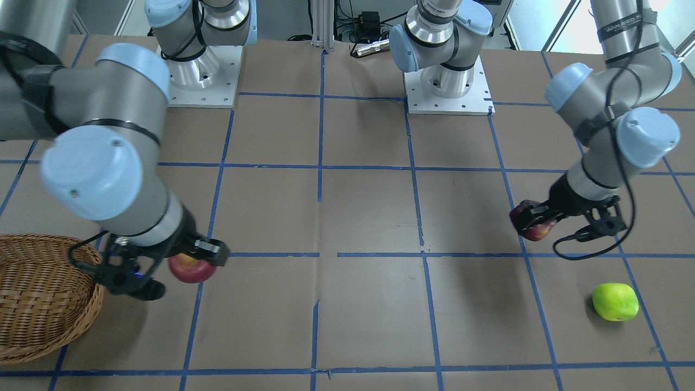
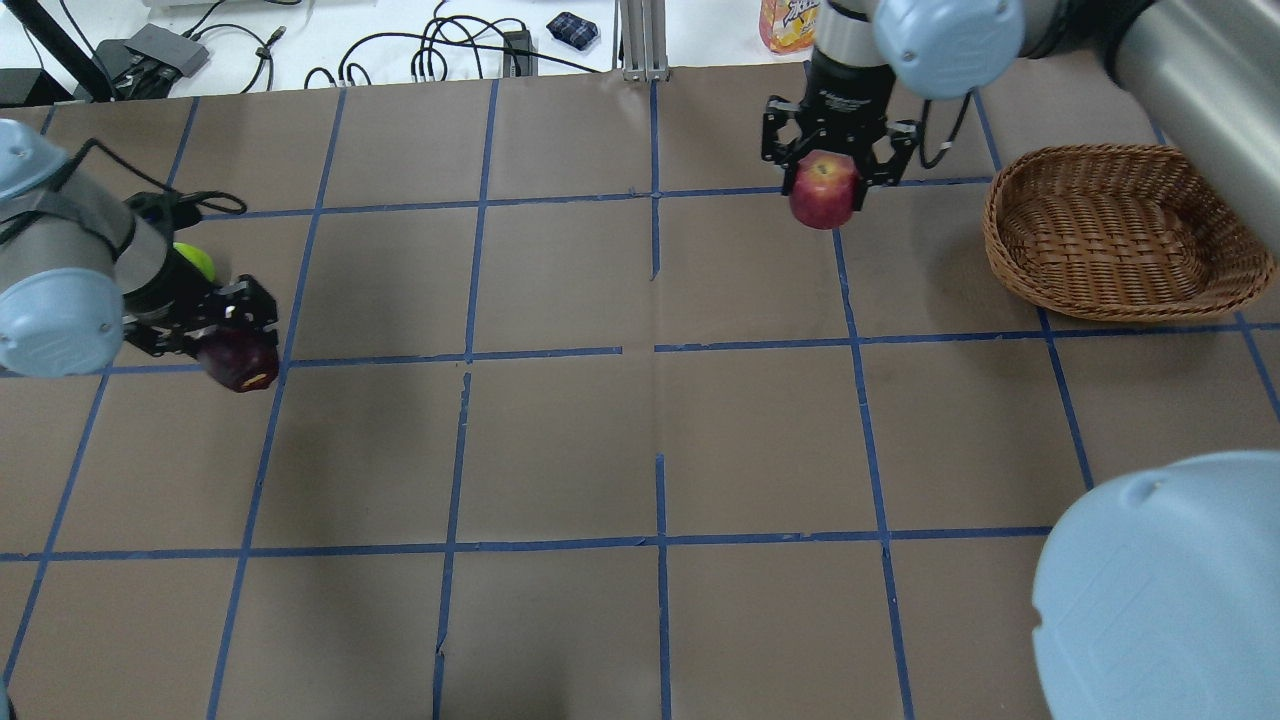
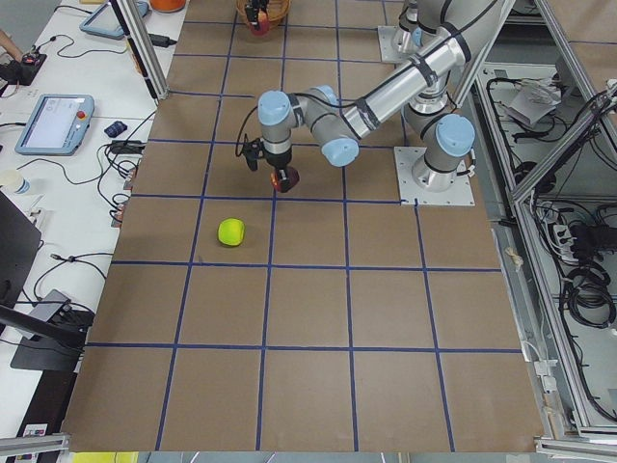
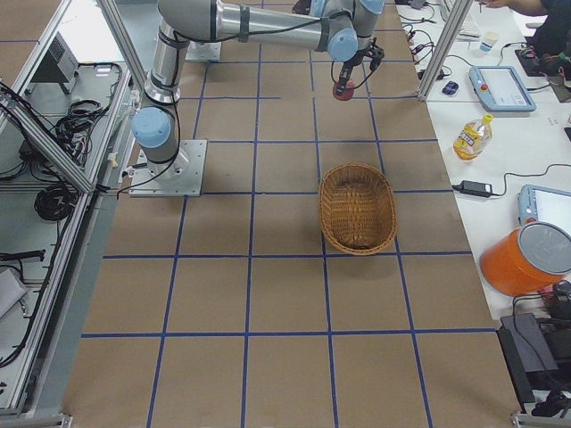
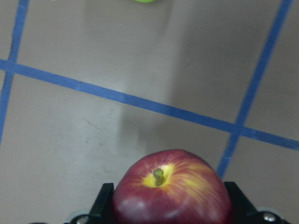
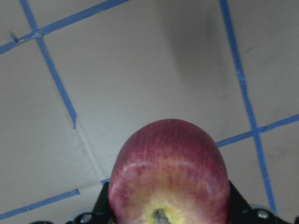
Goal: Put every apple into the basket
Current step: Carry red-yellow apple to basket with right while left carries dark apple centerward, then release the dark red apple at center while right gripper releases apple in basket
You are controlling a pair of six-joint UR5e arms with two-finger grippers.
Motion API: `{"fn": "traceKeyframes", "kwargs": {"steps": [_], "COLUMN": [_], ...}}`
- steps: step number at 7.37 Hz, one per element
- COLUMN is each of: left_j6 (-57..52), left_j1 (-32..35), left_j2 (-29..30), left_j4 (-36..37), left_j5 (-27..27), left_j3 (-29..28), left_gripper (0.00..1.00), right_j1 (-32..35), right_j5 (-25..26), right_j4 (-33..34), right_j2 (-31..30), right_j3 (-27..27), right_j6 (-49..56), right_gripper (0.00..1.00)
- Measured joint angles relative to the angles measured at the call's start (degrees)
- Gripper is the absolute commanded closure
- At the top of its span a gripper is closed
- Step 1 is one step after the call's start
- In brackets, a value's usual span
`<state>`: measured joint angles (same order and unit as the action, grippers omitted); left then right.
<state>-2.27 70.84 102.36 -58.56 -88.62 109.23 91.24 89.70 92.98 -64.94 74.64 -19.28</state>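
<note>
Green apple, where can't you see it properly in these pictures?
Overhead view: the green apple is mostly hidden behind the left arm's wrist.
Left wrist view: only a sliver shows, cut off by the top edge.
Right side view and right wrist view: it is outside the frame.

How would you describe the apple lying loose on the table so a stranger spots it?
Go to a spot on the table well away from the basket. The green apple lies there. It is the only lime-green one; the red apple and the dark apple are held in the air.
</note>
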Motion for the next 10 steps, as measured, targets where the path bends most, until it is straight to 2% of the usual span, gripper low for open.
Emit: {"fn": "traceKeyframes", "kwargs": {"steps": [3, 5, 6, 7, 8, 9, 10], "left_j6": [22.7, 30.4, 32.2, 33.0, 33.8, 34.6, 35.0], "left_j1": [22.6, 31.8, 34.2, 35.9, 37.3, 38.3, 38.7], "left_j2": [3.3, 8.0, 10.0, 11.7, 13.2, 14.4, 15.4], "left_j4": [3.0, 5.3, 6.6, 9.1, 12.1, 14.1, 15.2], "left_j5": [2.7, 4.3, 4.6, 4.6, 4.5, 4.2, 4.1], "left_j3": [-8.4, -11.7, -12.3, -12.5, -12.5, -12.3, -12.1], "left_gripper": [1.0, 1.0, 1.0, 0.31, 0.0, 0.0, 0.0], "right_j1": [-13.7, -21.7, -25.0, -27.7, -29.7, -31.1, -32.0], "right_j5": [5.5, 6.0, 6.0, 6.0, 6.0, 6.0, 6.0], "right_j4": [0.2, 4.5, 8.4, 12.3, 14.7, 16.7, 18.7], "right_j2": [-0.5, 1.6, 3.6, 5.9, 7.6, 9.0, 10.3], "right_j3": [0.4, 0.6, 0.6, 0.6, 0.6, 0.6, 0.6], "right_j6": [22.6, 36.6, 42.4, 47.5, 51.0, 53.0, 54.2], "right_gripper": [1.0, 1.0, 1.0, 1.0, 1.0, 1.0, 0.94]}}
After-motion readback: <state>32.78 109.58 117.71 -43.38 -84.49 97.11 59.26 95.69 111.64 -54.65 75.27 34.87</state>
